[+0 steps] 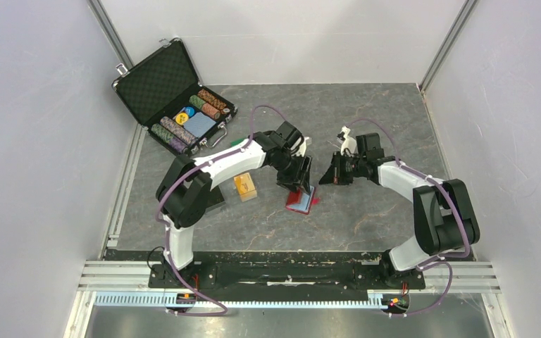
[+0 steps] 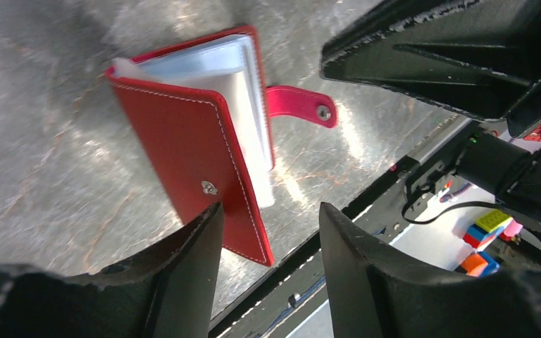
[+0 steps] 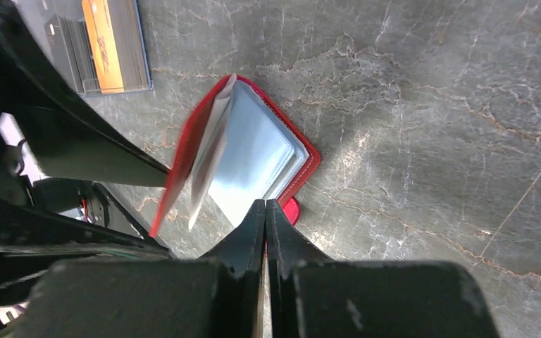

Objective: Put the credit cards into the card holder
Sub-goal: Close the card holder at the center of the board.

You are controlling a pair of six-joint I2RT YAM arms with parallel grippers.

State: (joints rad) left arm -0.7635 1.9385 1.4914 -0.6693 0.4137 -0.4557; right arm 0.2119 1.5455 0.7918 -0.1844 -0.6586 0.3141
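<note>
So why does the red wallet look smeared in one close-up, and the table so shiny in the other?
Right wrist view: the card holder has its raised cover and a clear sleeve smeared, though the table is sharp. Left wrist view: bright glare patches on the table beside the card holder, its stitching fairly crisp. Top view: even light, soft shadows, everything small.

From above, your left tool (image 1: 297, 182) hides the far part of the card holder (image 1: 304, 203); in the right wrist view its raised cover is blurred, so you cannot tell what its sleeves hold; the credit cards (image 3: 104, 42) are cut off by the top edge; the chips (image 1: 201, 105) near the counter's (image 1: 366, 127) far left corner are too small to read.
</note>
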